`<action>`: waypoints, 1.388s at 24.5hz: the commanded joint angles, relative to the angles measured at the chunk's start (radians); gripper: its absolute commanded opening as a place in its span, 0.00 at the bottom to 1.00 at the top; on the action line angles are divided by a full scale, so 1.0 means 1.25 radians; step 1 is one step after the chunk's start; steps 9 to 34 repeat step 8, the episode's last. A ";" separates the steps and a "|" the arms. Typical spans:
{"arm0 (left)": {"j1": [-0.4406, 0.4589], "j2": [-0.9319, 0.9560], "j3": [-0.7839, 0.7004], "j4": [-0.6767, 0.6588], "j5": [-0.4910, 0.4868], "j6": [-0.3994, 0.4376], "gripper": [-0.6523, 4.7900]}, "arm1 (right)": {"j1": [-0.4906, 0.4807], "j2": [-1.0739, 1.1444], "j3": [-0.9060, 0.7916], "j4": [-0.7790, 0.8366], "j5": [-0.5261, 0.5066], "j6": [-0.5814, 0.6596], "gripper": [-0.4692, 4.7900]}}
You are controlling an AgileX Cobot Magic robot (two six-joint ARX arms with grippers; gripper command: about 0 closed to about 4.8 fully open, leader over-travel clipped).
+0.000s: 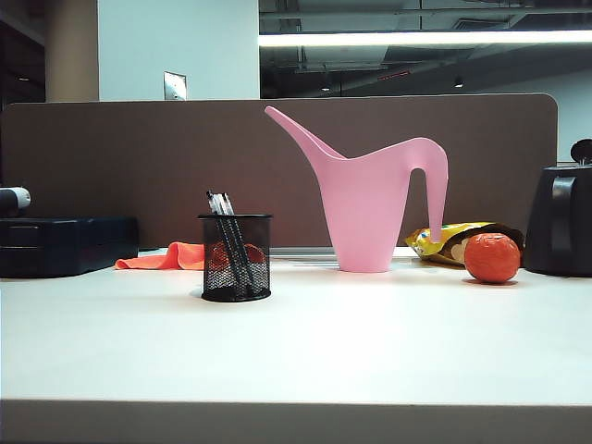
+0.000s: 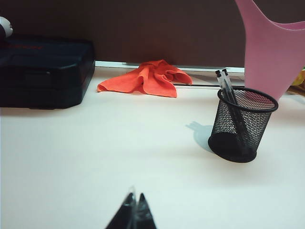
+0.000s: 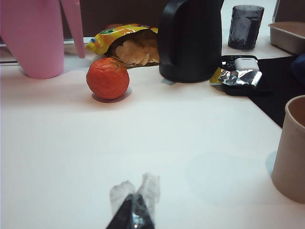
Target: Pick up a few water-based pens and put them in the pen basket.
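The pen basket (image 1: 236, 259), a small black mesh cup, stands on the white table left of centre. The water-based pens (image 1: 225, 215) lean inside it, their tops sticking out above the rim. The left wrist view shows the basket (image 2: 243, 125) with pen tops (image 2: 224, 81) poking out, well ahead of my left gripper (image 2: 135, 202). That gripper is shut and holds nothing. My right gripper (image 3: 136, 200) is also shut and empty, well above bare table on the right side. Neither gripper appears in the exterior view.
A pink watering can (image 1: 370, 203) stands behind the basket. An orange ball (image 1: 491, 257), a chip bag (image 1: 444, 242) and a black kettle (image 1: 560, 222) are on the right. A black case (image 1: 65, 245) and an orange cloth (image 1: 166, 257) lie at the left. A beige cup (image 3: 290, 148) stands near my right gripper.
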 commanded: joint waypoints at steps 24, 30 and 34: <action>0.000 0.001 0.001 0.005 -0.002 -0.002 0.11 | 0.000 -0.001 0.001 0.005 0.002 -0.011 0.08; 0.000 0.001 0.001 0.005 -0.002 -0.002 0.11 | 0.000 -0.001 0.001 0.005 0.002 -0.011 0.08; 0.000 0.001 0.001 0.005 -0.002 -0.002 0.11 | 0.000 -0.001 0.001 0.005 0.002 -0.011 0.08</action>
